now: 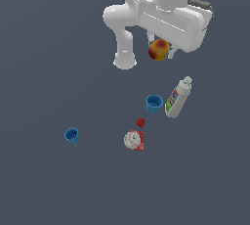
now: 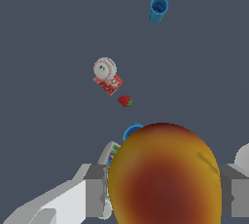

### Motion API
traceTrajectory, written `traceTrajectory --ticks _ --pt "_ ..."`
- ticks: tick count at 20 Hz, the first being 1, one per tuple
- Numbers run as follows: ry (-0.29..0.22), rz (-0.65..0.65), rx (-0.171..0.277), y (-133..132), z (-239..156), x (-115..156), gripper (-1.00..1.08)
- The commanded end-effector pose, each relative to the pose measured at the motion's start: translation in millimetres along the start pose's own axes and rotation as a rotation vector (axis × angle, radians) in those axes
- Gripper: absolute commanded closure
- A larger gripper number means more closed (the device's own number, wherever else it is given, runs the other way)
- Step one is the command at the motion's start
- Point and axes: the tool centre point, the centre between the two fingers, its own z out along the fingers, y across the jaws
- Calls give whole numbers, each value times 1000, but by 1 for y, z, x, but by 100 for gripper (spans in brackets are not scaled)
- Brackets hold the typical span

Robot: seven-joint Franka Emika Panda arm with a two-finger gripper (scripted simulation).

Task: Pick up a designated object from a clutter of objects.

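The gripper (image 2: 163, 196) clamps the orange-yellow fruit (image 2: 163, 179) between both fingers (image 2: 95, 194). A blue cup (image 1: 154, 103) and spray bottle (image 1: 177, 98) lie below it

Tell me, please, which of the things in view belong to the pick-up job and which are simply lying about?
Part of the job:
- orange fruit, clamped in the gripper

Just lying about:
- blue cup beside the bottle
- far blue cup
- white spray bottle, on its side
- strawberry
- red-and-white round item
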Motion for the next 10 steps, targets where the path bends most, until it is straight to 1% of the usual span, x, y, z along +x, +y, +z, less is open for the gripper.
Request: traceTrajectory --ticks 1,6,10 --pt "-1 1 0 0 -14 -11 108" --pt "-2 0 0 -1 -31 -23 108" --pt "-3 0 1 -2 -34 -26 108"
